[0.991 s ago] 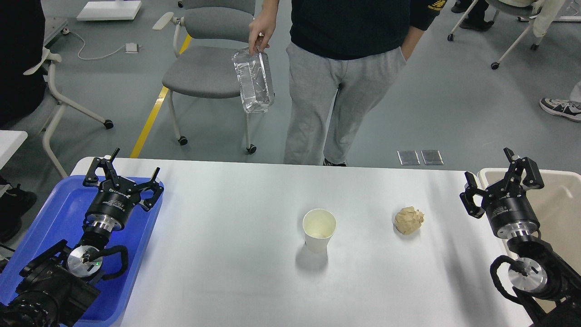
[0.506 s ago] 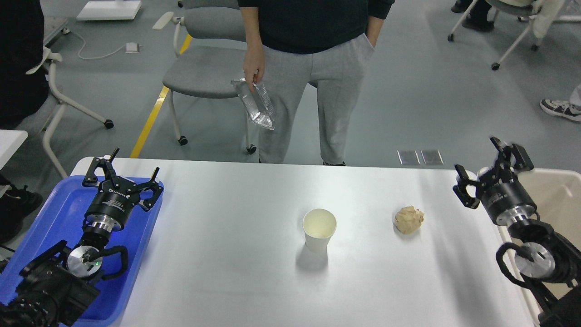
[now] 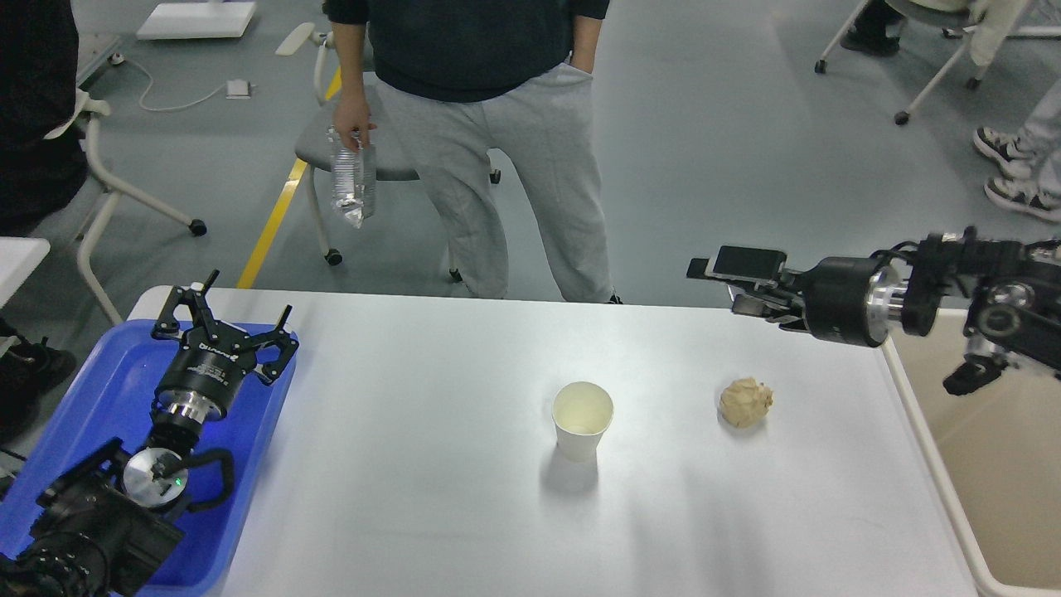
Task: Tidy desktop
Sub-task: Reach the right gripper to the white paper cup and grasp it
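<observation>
The white desktop [image 3: 431, 497] holds an upright, empty white paper cup [image 3: 583, 419] near its middle and a crumpled brown paper ball [image 3: 745, 402] to the cup's right. My left gripper [image 3: 242, 308] is open and empty, hovering over the blue tray [image 3: 91, 390] at the desktop's left end. My right gripper [image 3: 723, 287] is turned sideways, pointing left, raised above the desktop's far right part, behind and above the paper ball. Its fingers are apart and hold nothing.
A beige bin [image 3: 1003, 473] stands against the desktop's right edge. A person [image 3: 481, 124] holding a clear plastic container [image 3: 350, 176] stands just behind the far edge. Grey chairs stand on the floor beyond.
My right arm swung from upright over the bin to a sideways pose, its gripper now over the desktop's far right. The person walked left with the container. My left arm stayed put.
</observation>
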